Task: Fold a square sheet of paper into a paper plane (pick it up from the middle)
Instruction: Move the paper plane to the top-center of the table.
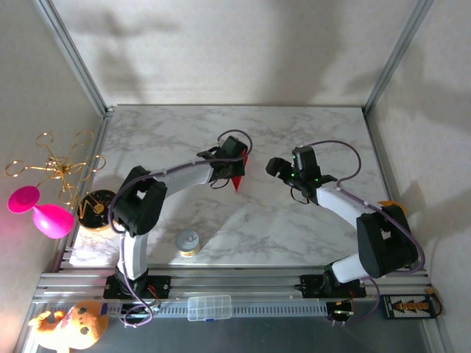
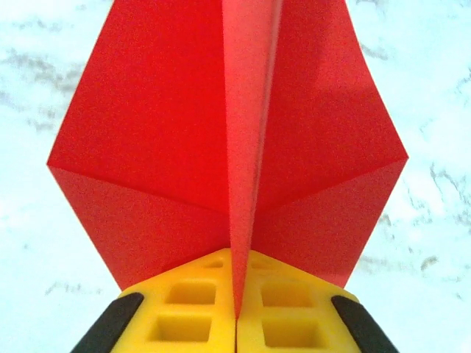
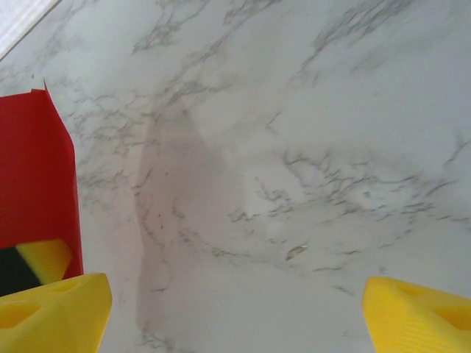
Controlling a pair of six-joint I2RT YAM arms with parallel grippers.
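Paper plane [image 2: 147,147] pinched at centre ridge by closed left gripper [image 2: 235,316] — right gripper [image 3: 235,312] spread wide, empty; ridge best clamped squarely, wings pressed down evenly

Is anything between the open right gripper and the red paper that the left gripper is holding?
Nothing visible does. The right gripper stands open to one side of the folded red paper, with a stretch of marble table between them. The left gripper is shut on the paper's centre ridge.

Looks down from above, behind both arms. Peers close past left gripper [image 2: 235,322], right gripper [image 3: 237,315]. Shares red paper [image 2: 147,147] in left jaws.
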